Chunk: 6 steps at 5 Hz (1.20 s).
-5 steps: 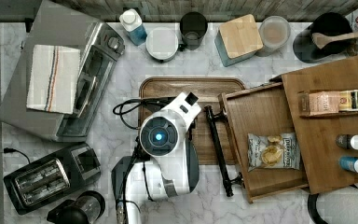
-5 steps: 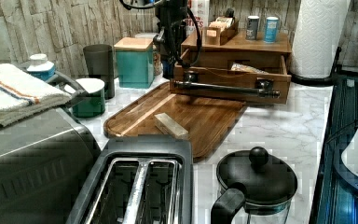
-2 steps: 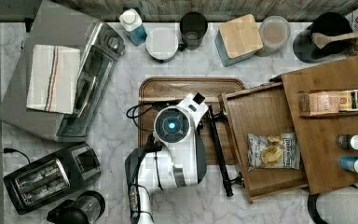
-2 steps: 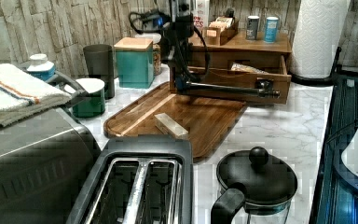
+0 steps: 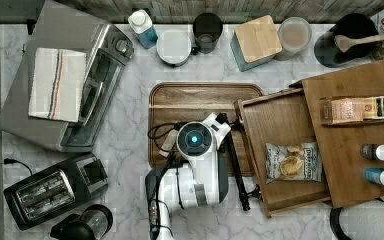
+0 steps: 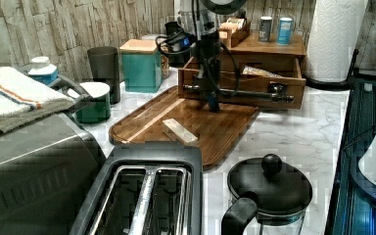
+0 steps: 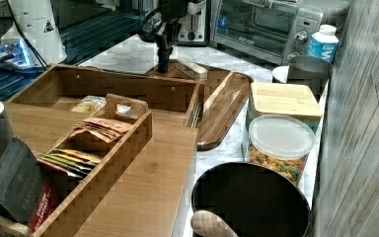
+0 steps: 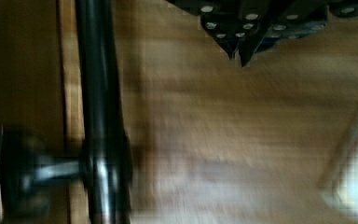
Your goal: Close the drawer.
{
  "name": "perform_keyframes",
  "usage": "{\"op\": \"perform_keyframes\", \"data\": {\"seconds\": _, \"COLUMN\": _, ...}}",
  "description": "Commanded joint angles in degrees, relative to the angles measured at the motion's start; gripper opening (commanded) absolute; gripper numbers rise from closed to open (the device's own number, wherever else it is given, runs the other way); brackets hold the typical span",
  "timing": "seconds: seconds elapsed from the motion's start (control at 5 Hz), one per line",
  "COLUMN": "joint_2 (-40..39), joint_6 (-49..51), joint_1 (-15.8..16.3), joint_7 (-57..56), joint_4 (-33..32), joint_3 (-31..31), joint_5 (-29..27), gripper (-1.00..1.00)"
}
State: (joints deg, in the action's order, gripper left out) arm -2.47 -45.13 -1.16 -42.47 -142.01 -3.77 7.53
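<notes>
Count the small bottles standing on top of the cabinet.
2: a dark bottle and a blue bottle, side by side near the top view's right edge. More may be hidden.

In the top view, the robot arm's white wrist (image 5: pixel 196 141) covers the gripper beneath it and part of the dark wooden tray (image 5: pixel 205 95). The cabinet top (image 5: pixel 355 145) hides the far part of the open drawer (image 5: pixel 280 120), and the picture's right edge cuts the cabinet off. The wrist view is blurred: the drawer's black bar handle (image 8: pixel 100 112) runs out of the picture at both ends, and the gripper (image 8: pixel 239 49) shows just its dark fingertips, close together, the rest cut off by the edge. In the left view, the arm crosses the handle (image 6: pixel 240 93), so whether they touch cannot be told. In the right view, the gripper's tip shows just above the drawer's front wall (image 7: pixel 103 84).
</notes>
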Motion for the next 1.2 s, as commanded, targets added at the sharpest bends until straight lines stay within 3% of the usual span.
{"op": "perform_keyframes", "data": {"seconds": 0.2, "joint_2": 2.00, "joint_6": -2.71, "joint_1": -3.74, "joint_7": -13.19, "joint_4": 0.03, "joint_3": 3.34, "joint_5": 0.56, "gripper": -1.00}}
{"op": "perform_keyframes", "data": {"seconds": 0.4, "joint_2": 1.55, "joint_6": -3.27, "joint_1": -3.81, "joint_7": -17.66, "joint_4": 0.53, "joint_3": 5.25, "joint_5": -1.00, "gripper": -1.00}}
{"op": "perform_keyframes", "data": {"seconds": 1.0, "joint_2": -0.81, "joint_6": -6.61, "joint_1": -9.18, "joint_7": -30.43, "joint_4": 4.24, "joint_3": 9.05, "joint_5": -1.53, "gripper": -1.00}}
{"op": "perform_keyframes", "data": {"seconds": 1.2, "joint_2": -3.13, "joint_6": -4.41, "joint_1": -17.95, "joint_7": -35.14, "joint_4": 9.91, "joint_3": 4.93, "joint_5": -1.94, "gripper": -1.00}}
